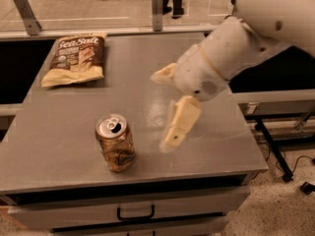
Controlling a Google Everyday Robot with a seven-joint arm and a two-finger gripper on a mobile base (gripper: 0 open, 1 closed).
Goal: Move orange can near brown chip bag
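The grey table (54, 127) fills most of the view, with a drawer (133, 205) and its dark handle (135, 213) at the near edge. A white arm (231, 48) reaches in from the far right, over the table's middle. The bag (74, 58) lies flat at the far left corner. The end effector (160, 112) hangs above the centre of the table, its two cream fingers (181, 122) spread wide with nothing between them. The can (115, 142) stands upright near the front edge, just left of the end effector, not touching it, and well apart from the bag.
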